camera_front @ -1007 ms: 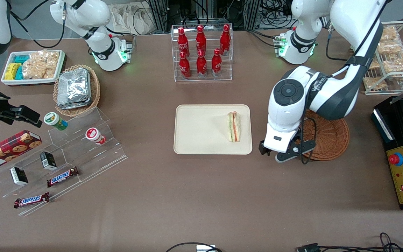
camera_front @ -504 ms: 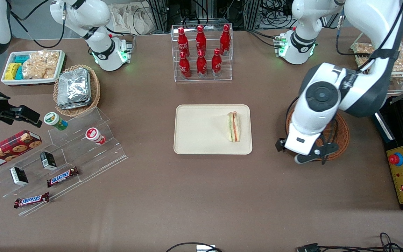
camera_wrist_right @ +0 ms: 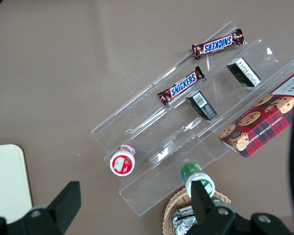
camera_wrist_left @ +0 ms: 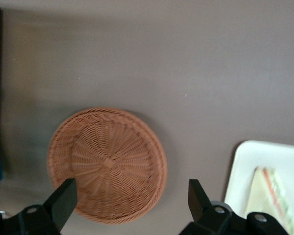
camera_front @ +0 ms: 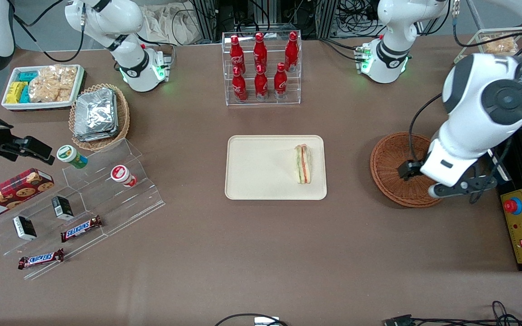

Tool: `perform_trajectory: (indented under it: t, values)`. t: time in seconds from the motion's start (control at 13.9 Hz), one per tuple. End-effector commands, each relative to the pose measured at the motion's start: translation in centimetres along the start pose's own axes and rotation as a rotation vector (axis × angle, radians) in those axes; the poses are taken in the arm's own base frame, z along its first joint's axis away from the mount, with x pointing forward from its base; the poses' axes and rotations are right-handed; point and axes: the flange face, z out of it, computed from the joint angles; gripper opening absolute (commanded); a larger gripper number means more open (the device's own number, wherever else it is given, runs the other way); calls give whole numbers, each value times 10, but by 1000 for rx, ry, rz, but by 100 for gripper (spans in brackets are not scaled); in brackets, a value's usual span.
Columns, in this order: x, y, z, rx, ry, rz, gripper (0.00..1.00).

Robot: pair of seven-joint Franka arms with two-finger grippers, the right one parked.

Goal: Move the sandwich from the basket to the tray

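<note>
The sandwich [camera_front: 303,164], a pale bread wedge showing red, orange and green layers, lies on the tray [camera_front: 261,172] near the edge closest to the basket [camera_front: 392,170]. The basket holds nothing. My gripper [camera_wrist_left: 130,200] hangs above the basket, fingers [camera_wrist_left: 63,200] spread wide and gripping nothing. A rack of red bottles [camera_front: 261,63] stands farther from the front camera than the tray.

rough woven wicker basket [camera_front: 397,170], smooth matt plastic-looking tray [camera_front: 261,167], clear-wrapped sandwich [camera_front: 303,164], black matt gripper [camera_wrist_left: 130,198] over the basket, matt brown table [camera_front: 261,253]
</note>
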Motion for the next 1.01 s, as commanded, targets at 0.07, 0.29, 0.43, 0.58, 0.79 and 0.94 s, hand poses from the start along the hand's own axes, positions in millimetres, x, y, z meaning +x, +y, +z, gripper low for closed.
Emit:
perform_trajectory:
  t: [0.07,0.29,0.43,0.58,0.79,0.94]
  values:
    - [-29,-38,-31,-8,-26,60,100]
    - [-46,-67,-59,-44,-34,112,100]
    - [-57,-80,-76,-72,-40,97,100]
    - [-70,-93,-91,-95,-39,146,100]
    - [-83,-97,-108,-90,-45,157,100]
    - [-84,-97,-108,-90,-47,152,100]
